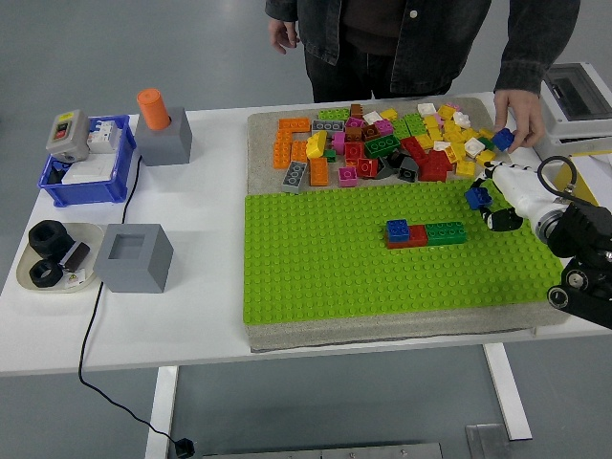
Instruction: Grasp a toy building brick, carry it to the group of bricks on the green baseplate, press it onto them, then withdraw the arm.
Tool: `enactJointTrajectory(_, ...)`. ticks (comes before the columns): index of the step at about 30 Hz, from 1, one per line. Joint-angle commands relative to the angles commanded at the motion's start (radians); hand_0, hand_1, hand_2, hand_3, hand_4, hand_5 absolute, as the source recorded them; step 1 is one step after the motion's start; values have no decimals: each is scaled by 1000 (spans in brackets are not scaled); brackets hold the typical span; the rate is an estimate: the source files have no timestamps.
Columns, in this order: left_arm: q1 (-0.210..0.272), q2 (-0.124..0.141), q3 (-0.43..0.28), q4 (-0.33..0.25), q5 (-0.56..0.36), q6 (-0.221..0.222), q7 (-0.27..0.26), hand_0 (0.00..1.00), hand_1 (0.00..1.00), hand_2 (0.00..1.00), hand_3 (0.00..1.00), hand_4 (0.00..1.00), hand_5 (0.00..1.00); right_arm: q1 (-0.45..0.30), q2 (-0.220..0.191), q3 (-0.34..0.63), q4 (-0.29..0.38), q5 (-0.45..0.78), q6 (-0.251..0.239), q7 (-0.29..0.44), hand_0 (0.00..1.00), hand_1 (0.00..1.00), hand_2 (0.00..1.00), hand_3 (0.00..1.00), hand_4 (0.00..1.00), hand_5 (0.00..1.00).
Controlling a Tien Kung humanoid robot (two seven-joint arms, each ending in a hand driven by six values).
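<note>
1. We see the right hand (490, 203) pinching a blue brick (477, 196) above the green baseplate's (316, 268) right edge.
2. The group of bricks (426, 233) sits mid-baseplate, well apart from the hand.
3. A person's hand (519, 122) holds another blue brick (503, 140) at the loose pile (382, 143).
4. The white table (206, 287) stands on grey floor.

No text, label, brand, number or sign can be read anywhere in the head view. The switch box (67, 133), far to the left of the right hand (496, 199), has a yellow patch on its top, but any print there is too small to make out. The small tag on the tray (29, 273) at the far left edge is likewise blurred beyond reading.
</note>
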Motion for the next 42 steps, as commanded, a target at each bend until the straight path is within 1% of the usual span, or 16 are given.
enactJointTrajectory(3,0,0,1,0,-1,0,0,856,901,872,643,926,485,-1,2,-1,19,-1,5,-10,998,998,962,566,548,2)
enactJointTrajectory(10,1,1,0,0,0,0,0,856,901,872,643,926,485,0,4,15,93,4,31,-64,998,998,962,565,547,2)
enactJointTrajectory(16,2,0,-3,0,3,0,1,856,901,872,642,927,483,-4,17,29,128,4,35,-81,998,998,961,565,548,2)
enactJointTrajectory(22,4,0,-4,0,5,0,3,856,901,872,642,927,483,-5,38,22,124,14,34,-82,998,998,960,565,548,2)
enactJointTrajectory(32,6,0,-10,-1,11,1,5,856,901,872,642,927,482,4,81,-21,83,13,35,-86,998,997,960,566,548,2)
enactJointTrajectory(42,5,3,-14,-1,23,0,7,856,901,872,643,927,482,5,96,-24,67,19,34,-86,998,994,959,563,549,2)
